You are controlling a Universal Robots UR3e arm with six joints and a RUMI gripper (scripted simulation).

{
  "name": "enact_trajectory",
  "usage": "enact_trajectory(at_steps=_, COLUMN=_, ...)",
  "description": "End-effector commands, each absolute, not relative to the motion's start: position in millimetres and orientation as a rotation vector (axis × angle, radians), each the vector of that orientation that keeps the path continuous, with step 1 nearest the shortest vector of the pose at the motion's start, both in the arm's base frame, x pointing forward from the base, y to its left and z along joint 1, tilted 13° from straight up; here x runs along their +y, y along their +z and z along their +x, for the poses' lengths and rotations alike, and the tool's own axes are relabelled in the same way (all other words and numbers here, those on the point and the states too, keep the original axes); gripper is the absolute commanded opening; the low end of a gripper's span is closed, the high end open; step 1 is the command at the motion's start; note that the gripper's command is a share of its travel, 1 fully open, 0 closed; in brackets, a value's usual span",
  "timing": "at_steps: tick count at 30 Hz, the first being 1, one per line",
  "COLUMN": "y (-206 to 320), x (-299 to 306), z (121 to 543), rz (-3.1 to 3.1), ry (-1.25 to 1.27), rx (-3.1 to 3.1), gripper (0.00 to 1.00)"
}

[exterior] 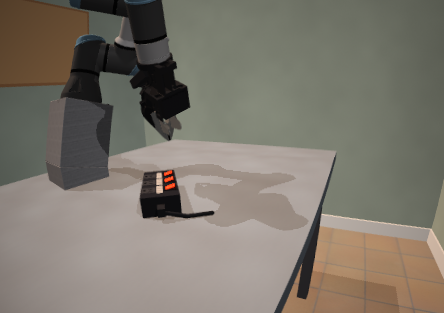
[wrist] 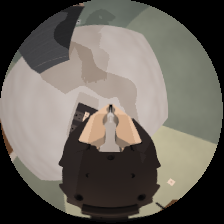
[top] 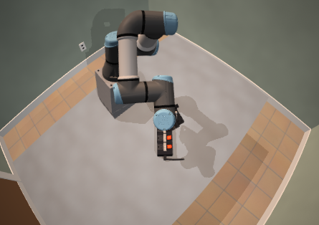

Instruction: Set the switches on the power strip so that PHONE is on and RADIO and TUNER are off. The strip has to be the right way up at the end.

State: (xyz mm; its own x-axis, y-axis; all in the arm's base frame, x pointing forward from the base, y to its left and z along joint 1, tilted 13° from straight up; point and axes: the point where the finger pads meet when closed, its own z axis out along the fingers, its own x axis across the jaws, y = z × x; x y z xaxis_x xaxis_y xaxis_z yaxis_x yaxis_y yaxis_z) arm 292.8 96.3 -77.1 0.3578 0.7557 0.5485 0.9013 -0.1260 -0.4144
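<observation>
The black power strip (top: 160, 147) (exterior: 157, 195) (wrist: 78, 117) lies flat on the grey table (top: 87, 161) (exterior: 250, 239), switch side up. In the exterior view its three rocker switches (exterior: 169, 180) all glow red, beside white labels too small to read. In the top view two red switches (top: 169, 141) show and the arm's wrist covers the far end. A short black cable (exterior: 188, 214) (top: 174, 158) leaves the near end. My gripper (exterior: 167, 134) (wrist: 110, 104) is shut and empty. It points down, well above the strip's far end.
The grey robot pedestal (top: 106, 93) (exterior: 76, 145) stands on the table behind and to the left of the strip. The table's right edge (exterior: 322, 199) drops to a tiled floor (exterior: 370, 269).
</observation>
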Motion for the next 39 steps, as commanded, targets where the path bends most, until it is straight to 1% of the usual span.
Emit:
enact_trajectory(at_steps=1, y=-90, x=86, z=308, rz=-1.866, ry=-0.353, rx=-1.712, gripper=0.00)
enact_trajectory(at_steps=5, y=-95, x=78, z=323, rz=-1.787, ry=-0.395, rx=-1.935, gripper=0.00)
enact_trajectory(at_steps=7, y=-95, x=78, z=323, rz=-1.787, ry=-0.395, rx=-1.935, gripper=0.00)
enact_trajectory(at_steps=12, y=-98, x=67, z=349, rz=-1.638, ry=-0.439, rx=-2.252, gripper=0.00)
enact_trajectory(at_steps=22, y=-92, x=57, z=385, rz=-1.397, ry=-0.464, rx=-2.626, gripper=0.00)
enact_trajectory(at_steps=31, y=-88, x=55, z=398, rz=-1.295, ry=-0.464, rx=-2.755, gripper=0.00)
enact_trajectory(at_steps=39, y=-87, x=55, z=402, rz=-1.268, ry=-0.463, rx=-2.786, gripper=0.00)
